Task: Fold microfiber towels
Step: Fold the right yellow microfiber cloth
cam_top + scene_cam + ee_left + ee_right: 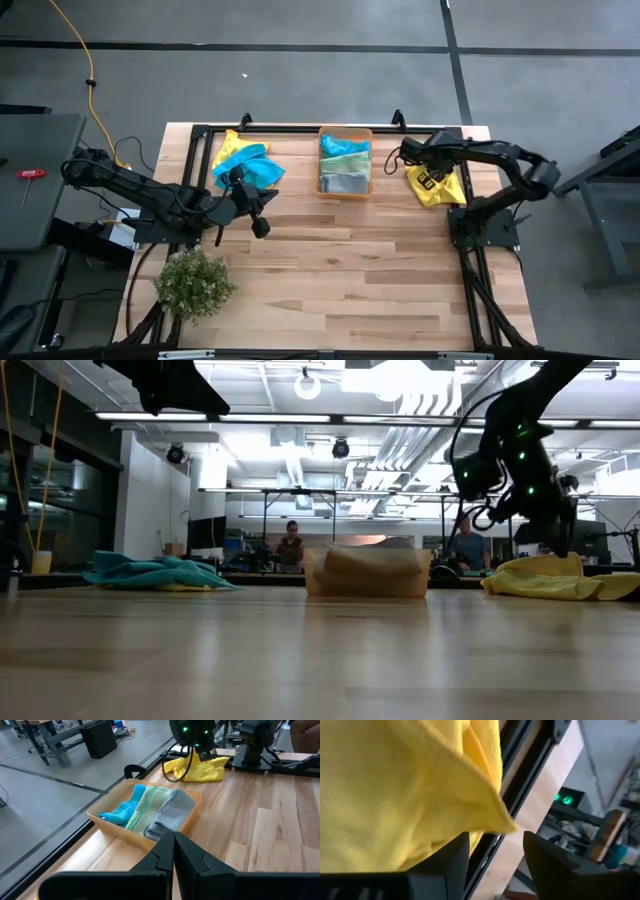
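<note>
- Two dark fingers of the right gripper [492, 862] stand apart, down at the yellow towel [436, 187] near the table's far right edge, gripping nothing.
- Left gripper [173, 851] is closed, empty, above the table [340, 270].

Overhead and table-level views share the orange bin [345, 163]; wrist cameras look close.

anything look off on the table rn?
Nothing damaged or spilled. Two piles are not yet folded: the teal and yellow towels bunched at the far left corner, and the yellow towel crumpled at the far right under the right end effector. The orange bin holds folded towels neatly.
</note>
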